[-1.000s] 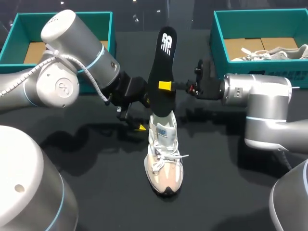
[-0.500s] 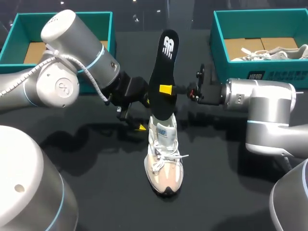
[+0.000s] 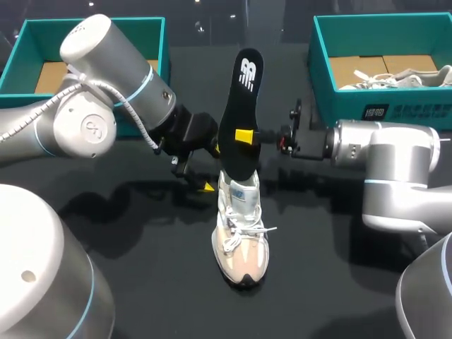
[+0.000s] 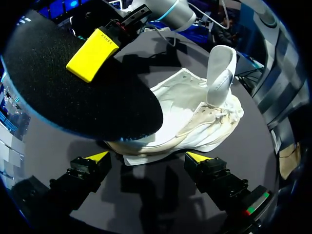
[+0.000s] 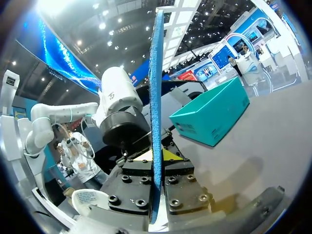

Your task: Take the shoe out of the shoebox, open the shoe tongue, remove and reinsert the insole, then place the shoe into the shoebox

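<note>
Insole (image 3: 239, 106) sits slightly lower than 1 s ago, and the right arm's wrist has slid back toward the right edge of the tabletop (image 3: 155, 282). Left arm and shoe (image 3: 241, 233) are unchanged.

Now the right gripper (image 3: 244, 134) pinches the insole at mid-length, 1 finger on each face; the right wrist view shows it edge-on between both pads. The insole stands near upright, long axis vertical, logo end up. Its lower end is right at the shoe's collar, and I can't tell whether it is already inside the opening. The shoe stands on its sole at the centre of the tabletop, toe toward the near edge, heel toward the far edge, tongue (image 4: 222, 68) pulled up.

Key relation: the shoe opening lies straight below the held insole, so the coming move looks like a push down and forward toward the toe, along the shoe's length. The right arm has the insole; the left gripper (image 3: 212, 168) is nearer the shoe — fingers spread wide, holding nothing, low beside the heel from the left. In the left wrist view its tips are just short of the shoe.

2 teal shoeboxes. The left shoebox (image 3: 18, 53) at the far left corner shows only its cardboard floor where visible. The right shoebox (image 3: 321, 56) at the far right corner holds another white shoe (image 3: 402, 79).
</note>
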`<state>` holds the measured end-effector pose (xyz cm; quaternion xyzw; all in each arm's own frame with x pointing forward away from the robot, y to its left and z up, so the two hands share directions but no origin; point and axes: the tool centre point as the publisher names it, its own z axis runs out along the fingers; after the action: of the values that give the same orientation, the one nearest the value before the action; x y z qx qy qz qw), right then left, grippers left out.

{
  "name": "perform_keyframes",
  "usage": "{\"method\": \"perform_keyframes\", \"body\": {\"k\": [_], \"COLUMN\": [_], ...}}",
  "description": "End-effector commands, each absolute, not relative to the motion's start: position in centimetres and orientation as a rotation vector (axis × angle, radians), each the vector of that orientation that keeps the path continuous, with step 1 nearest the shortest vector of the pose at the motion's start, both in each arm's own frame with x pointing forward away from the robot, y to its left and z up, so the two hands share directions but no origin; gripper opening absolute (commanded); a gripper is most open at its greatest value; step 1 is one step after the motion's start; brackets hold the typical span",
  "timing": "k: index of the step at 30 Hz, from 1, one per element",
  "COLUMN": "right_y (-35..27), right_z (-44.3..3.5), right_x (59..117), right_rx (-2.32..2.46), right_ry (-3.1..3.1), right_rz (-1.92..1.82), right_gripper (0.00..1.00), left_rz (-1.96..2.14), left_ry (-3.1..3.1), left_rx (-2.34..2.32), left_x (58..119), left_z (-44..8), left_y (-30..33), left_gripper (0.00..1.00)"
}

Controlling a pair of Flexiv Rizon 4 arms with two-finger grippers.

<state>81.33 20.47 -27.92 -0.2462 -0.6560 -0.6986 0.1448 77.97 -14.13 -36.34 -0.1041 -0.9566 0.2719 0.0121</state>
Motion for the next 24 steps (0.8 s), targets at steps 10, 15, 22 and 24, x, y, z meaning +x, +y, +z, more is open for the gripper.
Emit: {"method": "perform_keyframes", "body": {"k": [10, 15, 22, 24], "right_y": [20.7, 20.5, 20.1, 20.0], "right_z": [-28.7, -29.0, -29.8, -30.0], "right_x": [80.3, 79.9, 79.4, 79.2], "right_rx": [-0.744, -0.767, -0.796, -0.802], "right_ry": [-1.933, -1.932, -1.929, -1.923], "right_rz": [-2.051, -2.064, -2.054, -2.045], "right_gripper": [0.00, 0.00, 0.00, 0.00], "left_rz": [0.848, 0.848, 0.848, 0.848], "left_ry": [-2.984, -2.984, -2.984, -2.984], "left_rx": [-0.326, -0.326, -0.326, -0.326], "left_x": [77.9, 77.9, 77.9, 77.9], "left_z": [-36.4, -36.4, -36.4, -36.4], "left_y": [-14.1, -14.1, -14.1, -14.1], "left_gripper": [1.00, 1.00, 1.00, 1.00]}}
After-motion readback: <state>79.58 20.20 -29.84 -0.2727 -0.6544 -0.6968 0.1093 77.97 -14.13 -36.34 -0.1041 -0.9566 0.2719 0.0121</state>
